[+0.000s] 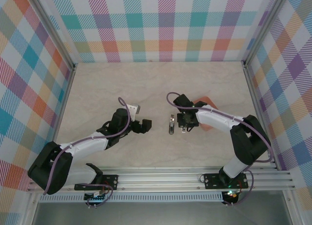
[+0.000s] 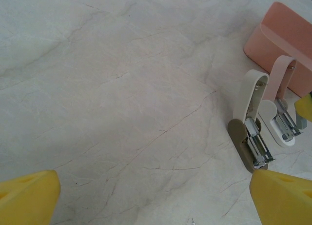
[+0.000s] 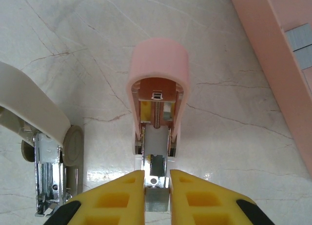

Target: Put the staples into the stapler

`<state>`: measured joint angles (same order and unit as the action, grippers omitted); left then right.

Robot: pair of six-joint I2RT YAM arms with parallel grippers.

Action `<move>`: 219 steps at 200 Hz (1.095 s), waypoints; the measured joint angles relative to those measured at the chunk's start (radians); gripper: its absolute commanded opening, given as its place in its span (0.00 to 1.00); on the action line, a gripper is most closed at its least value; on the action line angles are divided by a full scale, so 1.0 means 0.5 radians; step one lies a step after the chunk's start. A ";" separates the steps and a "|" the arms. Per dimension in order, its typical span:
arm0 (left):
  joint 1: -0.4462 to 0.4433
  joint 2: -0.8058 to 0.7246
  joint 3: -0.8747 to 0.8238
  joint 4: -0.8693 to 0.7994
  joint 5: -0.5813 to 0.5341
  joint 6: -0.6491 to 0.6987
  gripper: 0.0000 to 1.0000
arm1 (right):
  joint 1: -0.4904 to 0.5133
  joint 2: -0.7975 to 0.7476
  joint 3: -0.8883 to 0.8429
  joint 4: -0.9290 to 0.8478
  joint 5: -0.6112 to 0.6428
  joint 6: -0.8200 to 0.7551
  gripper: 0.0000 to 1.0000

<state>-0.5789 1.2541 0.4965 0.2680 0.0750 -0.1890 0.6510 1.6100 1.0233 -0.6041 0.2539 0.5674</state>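
Observation:
A pink stapler (image 3: 158,69) lies on the table with its lid swung up and its metal channel (image 3: 156,152) bare. My right gripper (image 3: 157,188) hovers at the channel's near end, shut on a short grey strip of staples (image 3: 157,199). More grey staple strips (image 3: 297,37) lie in the salmon tray (image 3: 273,49) to the right. A beige stapler (image 3: 34,112), also open, lies just left of the pink one. My left gripper (image 2: 156,200) is open wide above bare table, left of the beige stapler (image 2: 251,132) and the pink stapler (image 2: 282,112).
In the top view the beige stapler (image 1: 170,125) lies between my left gripper (image 1: 142,126) and my right gripper (image 1: 186,122), and the salmon tray (image 1: 205,102) pokes out behind the right arm. Checked walls (image 1: 161,25) enclose the marble table (image 1: 107,83).

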 measured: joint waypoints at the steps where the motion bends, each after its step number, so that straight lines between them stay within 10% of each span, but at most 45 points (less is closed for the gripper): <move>1: 0.000 0.000 0.000 0.000 0.000 0.000 1.00 | 0.001 0.000 0.000 0.001 0.000 0.001 0.17; 219: 0.000 0.000 0.013 -0.012 0.006 0.007 1.00 | 0.022 0.064 0.001 0.011 0.000 0.002 0.25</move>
<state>-0.5789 1.2541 0.5030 0.2619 0.0780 -0.1856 0.6621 1.6421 1.0237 -0.5987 0.2539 0.5686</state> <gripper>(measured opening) 0.997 0.231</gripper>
